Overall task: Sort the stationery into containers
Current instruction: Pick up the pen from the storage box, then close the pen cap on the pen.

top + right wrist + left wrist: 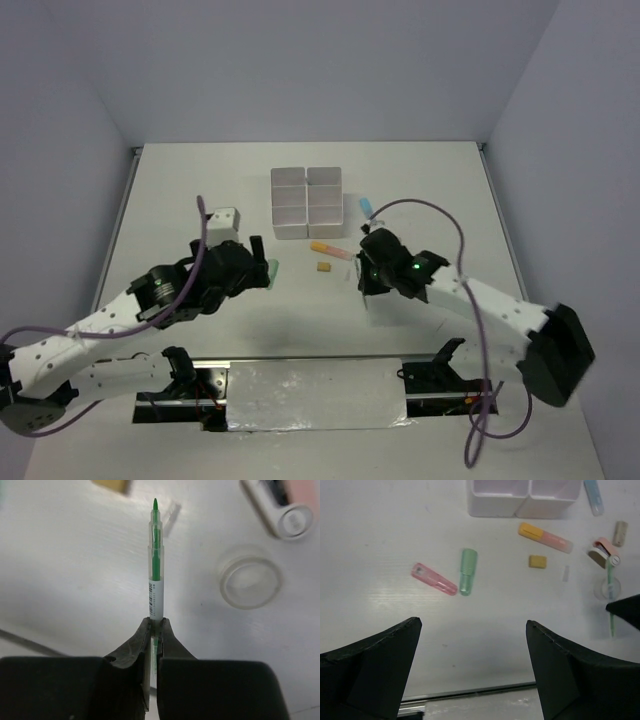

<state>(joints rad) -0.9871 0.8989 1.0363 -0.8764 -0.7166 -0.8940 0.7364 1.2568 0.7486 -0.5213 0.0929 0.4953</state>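
right tool (154,630) is pinching thin green pen (156,580), pen jutting forward from its tips | left tool (472,625) is gaping wide, gripping nothing

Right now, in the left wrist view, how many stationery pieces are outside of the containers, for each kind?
stubby markers: 4 (pink, green, orange-pink, blue)
thin green pen: 1
clear tape ring: 1
tan blocks: 2
pink-and-white piece: 1
small clear piece: 1
total: 10

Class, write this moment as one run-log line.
right gripper: shut on green pen | left gripper: open, empty | pink marker, green marker: loose on table
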